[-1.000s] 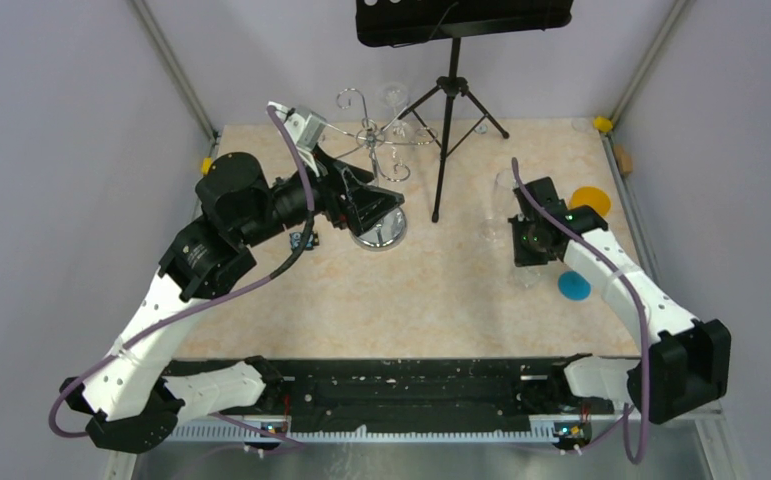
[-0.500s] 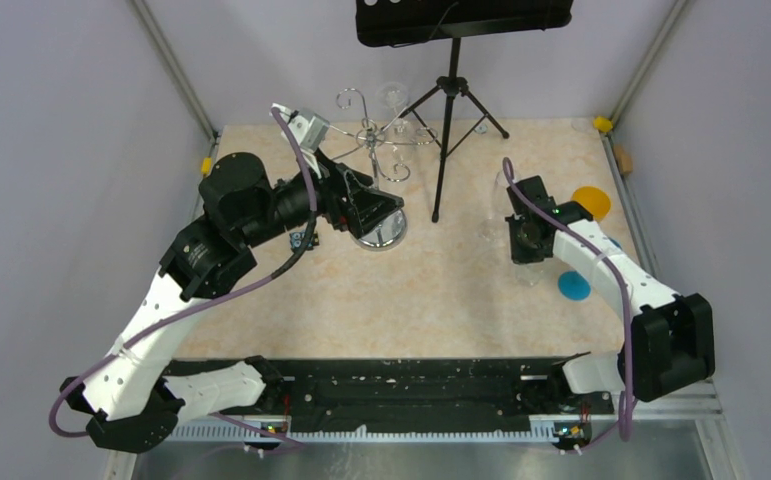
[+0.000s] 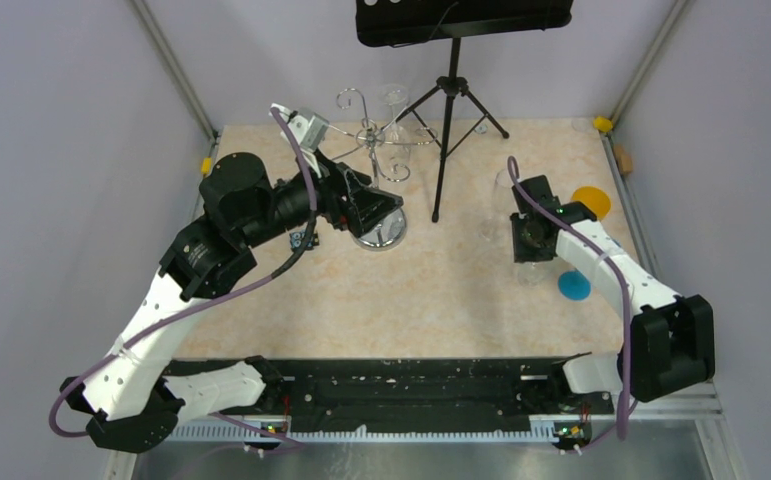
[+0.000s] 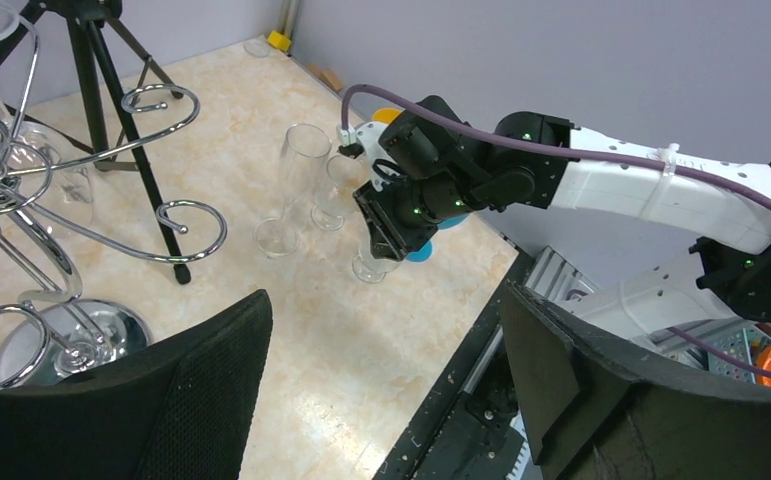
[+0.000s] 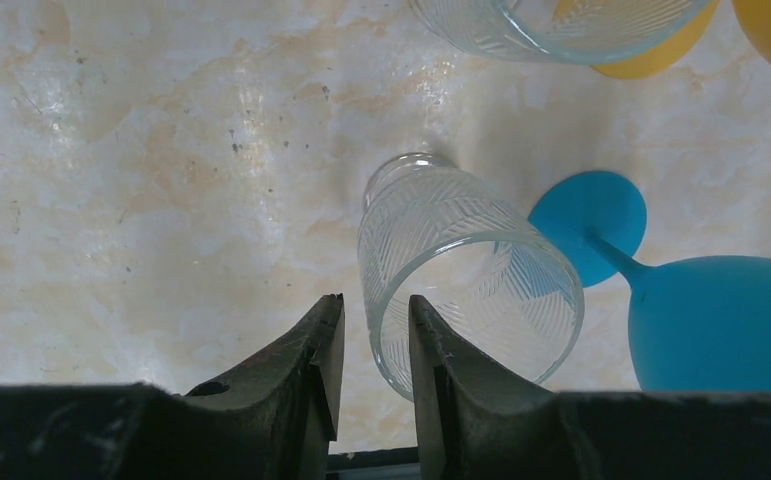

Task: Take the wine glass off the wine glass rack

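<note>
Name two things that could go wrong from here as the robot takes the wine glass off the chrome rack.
1. The left gripper, jaws open, sits close to the wine glass rack, by its wire hooks; a bump could tip the rack or shake the hanging wine glass loose.
2. The right gripper hangs at the rim of the patterned glass, with the blue wine glass close beside; a sideways nudge might topple either.

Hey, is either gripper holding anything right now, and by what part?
Left gripper: nothing, open. Right gripper straddles the rim wall of the ribbed glass; it is opening, not gripping.
</note>
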Motion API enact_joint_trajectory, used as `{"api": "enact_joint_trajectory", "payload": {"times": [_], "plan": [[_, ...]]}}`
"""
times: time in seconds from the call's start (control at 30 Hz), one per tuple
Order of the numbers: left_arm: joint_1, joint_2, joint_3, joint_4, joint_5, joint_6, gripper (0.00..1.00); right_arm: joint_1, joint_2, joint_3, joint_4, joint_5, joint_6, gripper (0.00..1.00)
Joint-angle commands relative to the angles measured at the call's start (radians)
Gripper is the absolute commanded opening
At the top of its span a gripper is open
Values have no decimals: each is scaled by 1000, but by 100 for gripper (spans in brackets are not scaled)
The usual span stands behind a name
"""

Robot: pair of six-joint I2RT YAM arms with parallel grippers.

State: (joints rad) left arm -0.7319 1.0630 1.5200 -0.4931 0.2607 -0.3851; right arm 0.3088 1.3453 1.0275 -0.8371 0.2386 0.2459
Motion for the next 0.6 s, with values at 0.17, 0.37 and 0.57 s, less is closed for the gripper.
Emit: {"api": "enact_joint_trajectory", "payload": {"times": [0.17, 0.37, 0.57], "plan": [[16, 74, 113, 25, -56, -5, 88, -8, -185, 41, 74, -36, -37, 43], [104, 199, 260, -26, -81, -55, 87, -9, -323, 48, 122, -73, 4, 49], [380, 289, 255, 58, 115, -242, 70, -9, -424, 63, 159, -145, 44, 49]]}}
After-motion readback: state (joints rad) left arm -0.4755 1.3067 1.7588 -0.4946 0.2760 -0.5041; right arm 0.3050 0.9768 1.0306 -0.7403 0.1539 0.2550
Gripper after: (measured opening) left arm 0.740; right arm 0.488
